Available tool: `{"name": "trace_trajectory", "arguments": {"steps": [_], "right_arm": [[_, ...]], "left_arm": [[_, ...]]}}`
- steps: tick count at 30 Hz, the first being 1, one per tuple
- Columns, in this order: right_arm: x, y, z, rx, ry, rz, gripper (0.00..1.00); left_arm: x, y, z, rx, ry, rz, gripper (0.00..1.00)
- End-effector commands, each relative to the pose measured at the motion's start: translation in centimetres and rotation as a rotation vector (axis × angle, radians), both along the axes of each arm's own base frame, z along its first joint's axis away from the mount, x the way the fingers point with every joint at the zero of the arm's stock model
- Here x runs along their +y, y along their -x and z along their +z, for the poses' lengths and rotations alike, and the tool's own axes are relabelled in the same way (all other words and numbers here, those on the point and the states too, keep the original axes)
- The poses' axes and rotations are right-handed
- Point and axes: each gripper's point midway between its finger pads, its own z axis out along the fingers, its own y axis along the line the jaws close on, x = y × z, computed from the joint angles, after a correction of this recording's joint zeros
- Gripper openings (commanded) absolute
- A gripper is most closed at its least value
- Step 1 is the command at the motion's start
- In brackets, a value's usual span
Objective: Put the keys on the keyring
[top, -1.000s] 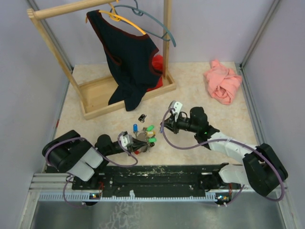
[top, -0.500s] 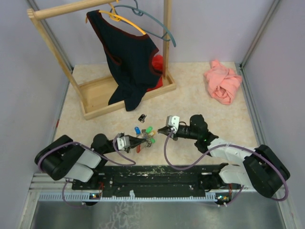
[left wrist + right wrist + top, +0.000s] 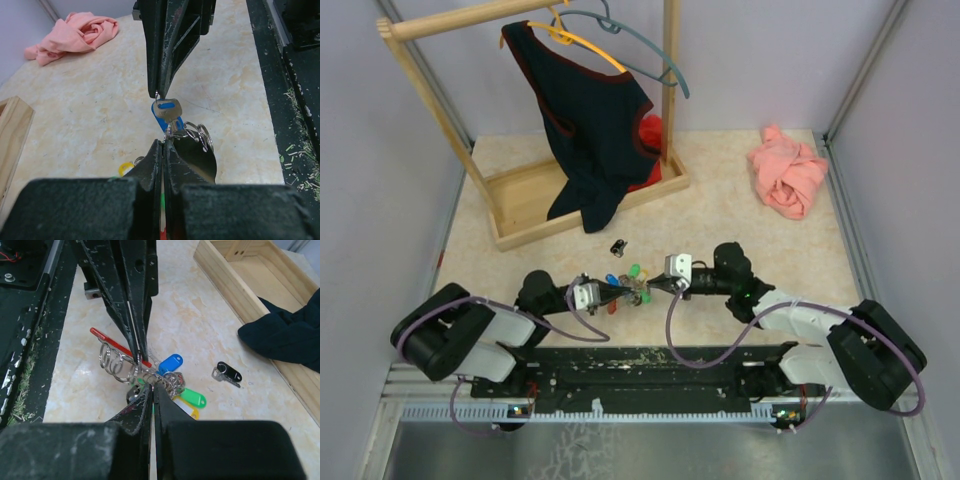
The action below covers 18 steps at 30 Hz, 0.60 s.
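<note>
Overhead, we see both arms stretched low over the table [image 3: 750,210], the left gripper [image 3: 607,291] and the right gripper [image 3: 655,287] meeting tip to tip across a small bunch of keys [image 3: 632,280] between them. A black key [image 3: 618,246] lies alone nearer the wooden rack [image 3: 520,215], apart from the bunch. We judge it not yet on the ring, so at least that one is left to do.

From the left wrist, our own fingers are pressed together with the wire loops of the keyring [image 3: 192,134] right at their tips, and we take them to be nipping a loop. The right gripper comes down from above, also closed, its point touching the metal top of the blue key [image 3: 162,114].

From the right wrist, the closed fingers end in the tangle of loops; whether they pinch wire or a key we cannot tell. A green key [image 3: 195,399], a yellow one [image 3: 189,413] and a red one [image 3: 116,344] crowd the loops. They seem gathered there, though we cannot confirm that each is threaded.
</note>
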Motion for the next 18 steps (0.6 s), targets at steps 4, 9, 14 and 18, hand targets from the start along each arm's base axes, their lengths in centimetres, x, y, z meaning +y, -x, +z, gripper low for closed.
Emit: {"name": "trace_trajectory", "arguments": {"steps": [4, 9, 14, 18], "right_arm": [[0.3, 1.0, -0.3, -0.029, -0.011, 0.030, 0.00], [0.3, 0.5, -1.4, -0.024, 0.016, 0.017, 0.00], [0.5, 0.2, -2.0, -0.024, 0.009, 0.011, 0.00], [0.8, -0.4, -1.8, -0.040, -0.001, -0.007, 0.00]], "left_arm": [[-1.0, 0.3, -1.5, 0.054, -0.052, -0.060, 0.01], [-1.4, -0.1, -3.2, 0.134, -0.120, -0.066, 0.01], [-1.5, 0.0, -3.3, 0.130, -0.123, -0.075, 0.01], [-1.6, 0.1, -3.4, 0.135, -0.129, -0.083, 0.01]]}}
